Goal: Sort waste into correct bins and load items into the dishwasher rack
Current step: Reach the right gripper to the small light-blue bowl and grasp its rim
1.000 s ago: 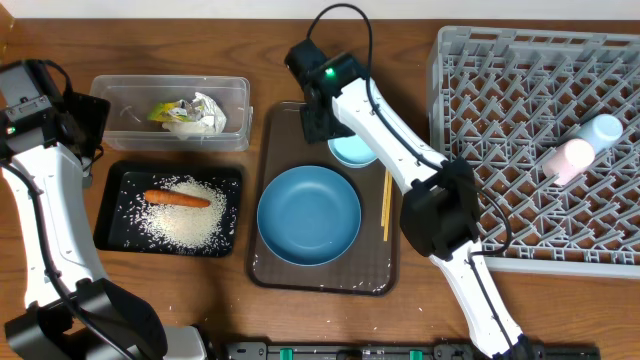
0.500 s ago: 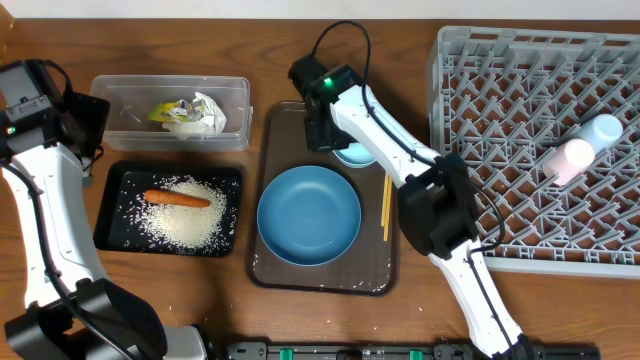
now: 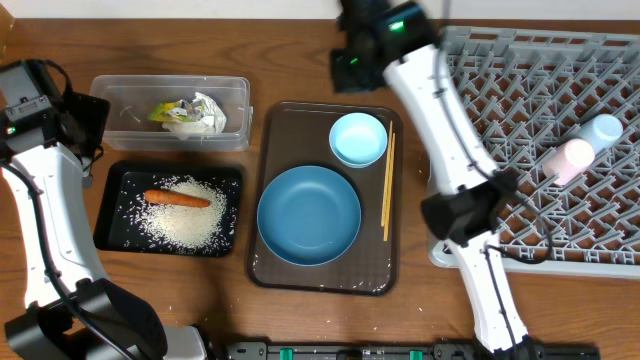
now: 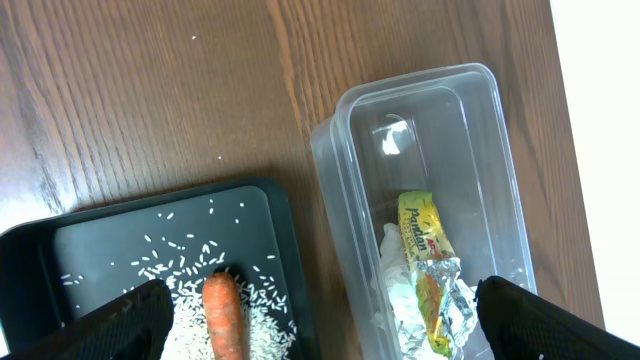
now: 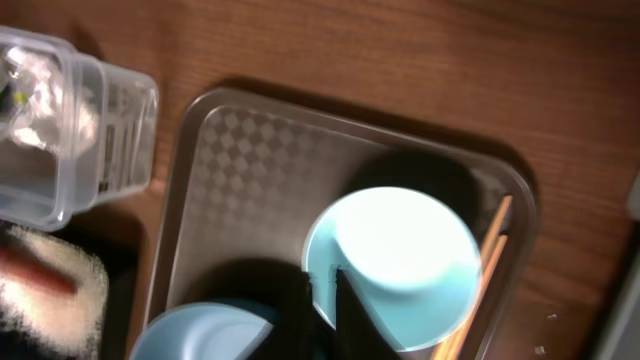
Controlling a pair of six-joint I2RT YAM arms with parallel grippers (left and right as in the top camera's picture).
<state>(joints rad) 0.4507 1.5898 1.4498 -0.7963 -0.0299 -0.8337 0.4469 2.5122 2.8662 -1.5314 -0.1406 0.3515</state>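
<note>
Waste sorted: rice, carrot in black tray; tissue, wrapper in clear tub. Two cups in rack. Remaining (all on brown tray): blue bowl, pale-blue dish, chopsticks. Left claw spread, empty; right claw pinched together, empty.

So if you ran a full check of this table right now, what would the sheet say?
Surface: wooden table; brown serving tray in the middle.
Job's things: blue bowl, light-blue cup and chopsticks on the serving tray; carrot and rice in the black tray; tissue and wrapper in the clear tub; pink cup and pale-blue cup lying in the rack.
Clutter: stray grains on the wood.
Tools: left tool open, empty; right tool closed, empty.
Cables: black cable by the right arm, over the rack.
Surroundings: nothing seen.
</note>
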